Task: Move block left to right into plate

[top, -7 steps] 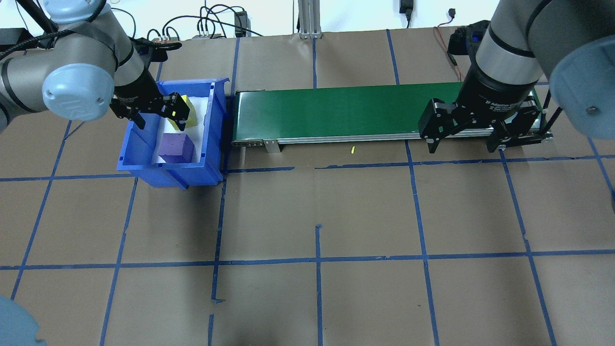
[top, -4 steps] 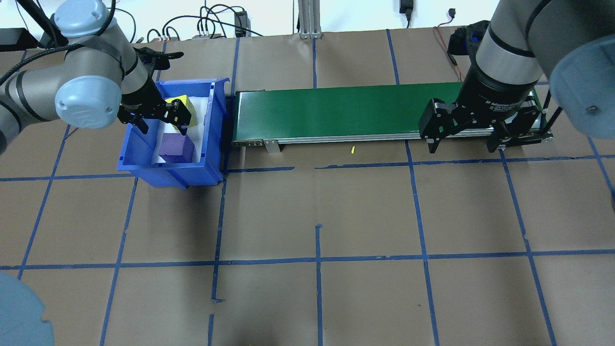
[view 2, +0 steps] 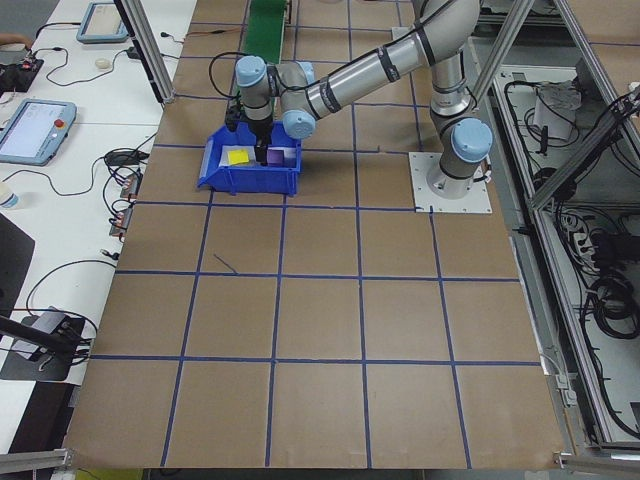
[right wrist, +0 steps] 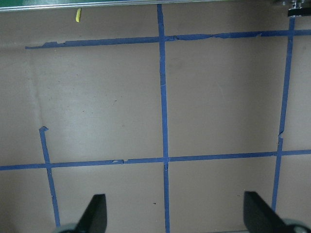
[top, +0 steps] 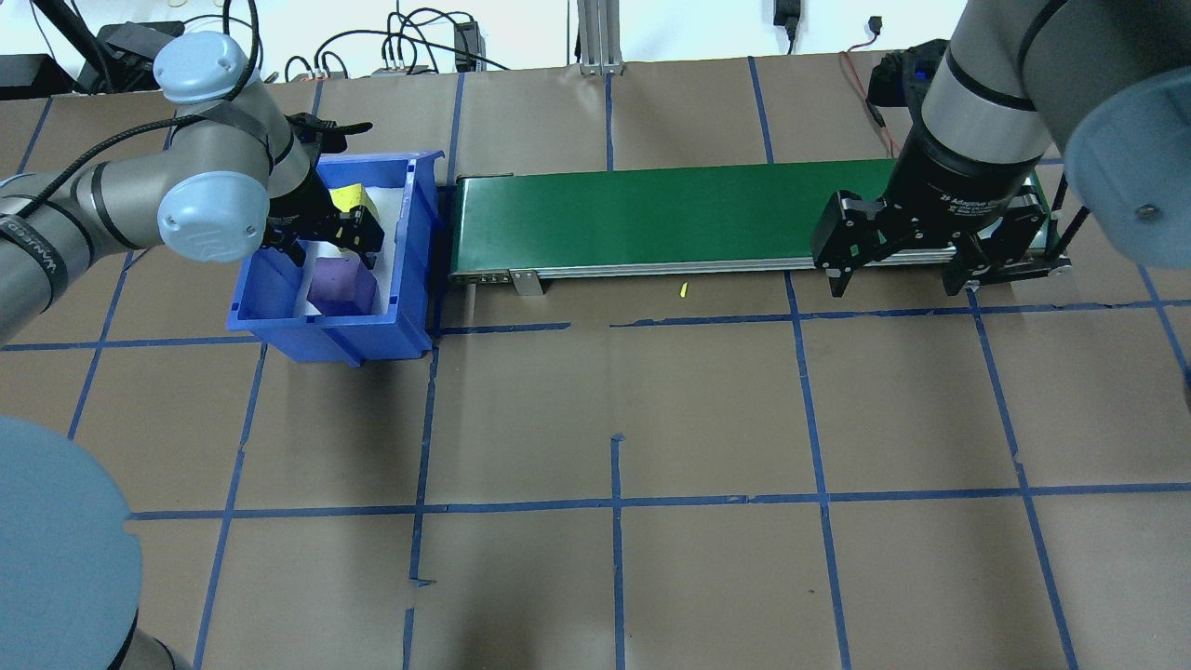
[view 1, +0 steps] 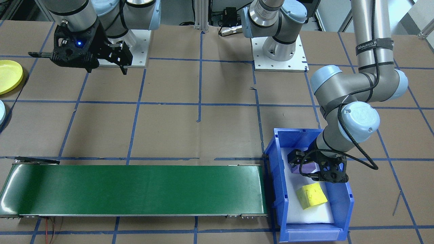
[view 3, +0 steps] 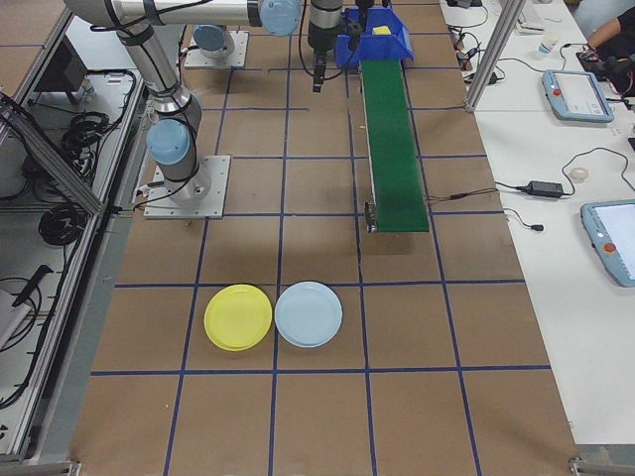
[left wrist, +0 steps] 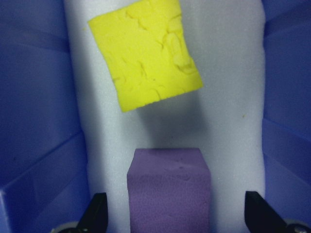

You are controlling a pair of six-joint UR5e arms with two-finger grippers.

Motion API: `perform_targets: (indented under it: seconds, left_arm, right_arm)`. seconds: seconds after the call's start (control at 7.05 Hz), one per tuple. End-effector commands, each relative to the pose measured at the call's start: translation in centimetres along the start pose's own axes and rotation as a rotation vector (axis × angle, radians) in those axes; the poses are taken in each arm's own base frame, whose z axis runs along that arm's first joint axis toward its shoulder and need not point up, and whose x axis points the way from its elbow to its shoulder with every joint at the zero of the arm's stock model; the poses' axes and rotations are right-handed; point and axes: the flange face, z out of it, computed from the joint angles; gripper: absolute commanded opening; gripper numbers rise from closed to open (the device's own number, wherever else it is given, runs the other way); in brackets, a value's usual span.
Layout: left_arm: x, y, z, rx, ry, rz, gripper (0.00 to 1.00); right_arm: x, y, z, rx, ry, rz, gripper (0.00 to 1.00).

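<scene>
A purple block [top: 341, 284] and a yellow block [top: 349, 197] lie on white foam inside a blue bin [top: 409, 270]. My left gripper [top: 330, 251] is down in the bin, open, with its fingers on either side of the purple block [left wrist: 167, 187]; the yellow block [left wrist: 146, 58] lies just beyond it. My right gripper [top: 898, 279] hangs open and holds nothing, over the table by the conveyor's right end. A yellow plate [view 3: 238, 317] and a light blue plate [view 3: 309, 313] sit side by side on the table beyond that end of the conveyor.
A green conveyor belt [top: 670, 219] runs from beside the bin toward my right arm. A small yellow scrap [top: 683, 290] lies in front of it. Blue tape lines grid the brown table. Cables run along the far edge.
My left gripper has moved down into the bin and now straddles the purple block. The right arm has not moved.
</scene>
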Motion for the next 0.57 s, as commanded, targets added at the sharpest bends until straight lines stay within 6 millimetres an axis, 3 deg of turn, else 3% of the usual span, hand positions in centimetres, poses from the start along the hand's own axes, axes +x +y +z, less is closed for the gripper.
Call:
perform_targets:
  seconds: [0.0,0.28,0.43]
  left_arm:
    - [0.2,0.6,2.0,-0.036,0.011,-0.002,0.91]
    - [0.2,0.7,2.0,-0.035,0.009,0.007,0.48]
    - [0.0,0.5,0.4,-0.017,-0.001,0.002,0.45]
  right_arm:
    - [0.0,0.0,0.0,0.000,-0.001,0.000,1.00]
    - [0.0,0.0,0.0,0.000,0.000,0.000,1.00]
    - [0.0,0.0,0.0,0.000,-0.001,0.000,1.00]
